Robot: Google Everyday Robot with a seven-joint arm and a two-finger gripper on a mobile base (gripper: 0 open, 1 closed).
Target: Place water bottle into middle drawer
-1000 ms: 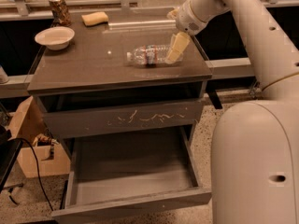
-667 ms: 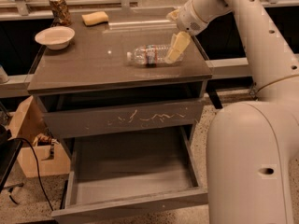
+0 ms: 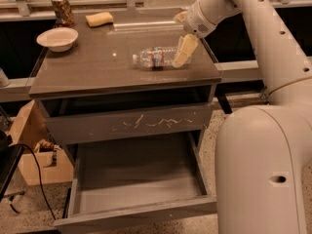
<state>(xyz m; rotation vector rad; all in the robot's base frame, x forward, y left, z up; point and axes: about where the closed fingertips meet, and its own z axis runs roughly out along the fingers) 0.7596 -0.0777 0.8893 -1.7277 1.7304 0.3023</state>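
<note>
One water bottle [image 3: 151,57] is seen lying on its side on the grey table [image 3: 87,74], in the right half of the top and a little back from the front edge. Its length is laid left to right, and its red-and-blue label band is shown round the middle. The gripper [image 3: 179,57] is held at the bottle's right end, at the tip of the white arm [image 3: 243,13] that comes in from the upper right. From the camera, a pale part of the gripper is seen laid across that end of the bottle. The gripper is open and is not clamped on the bottle.

Well to the left, a white bowl [image 3: 57,38] is placed near the table's left edge. Behind it, a patterned can [image 3: 62,11] is stood upright at the back left corner, and a yellow sponge [image 3: 99,19] is laid just to the right of the can along the back edge.

Under the tabletop a dark gap is shown, and below it a pushed-in drawer front with pale scratch marks [image 3: 129,124]. Beneath that, the middle drawer [image 3: 139,174] is pulled out toward the camera, with its grey inside exposed and its plain front panel at the bottom of the view. The bottle is kept well apart from it, up on the table.

The lower right is filled by the robot's rounded white body [image 3: 265,174], just beside the open drawer's right side. At the left, a cardboard box [image 3: 29,150] is set on the floor beside the cabinet, with a black cable [image 3: 36,172] draped in front of it.
</note>
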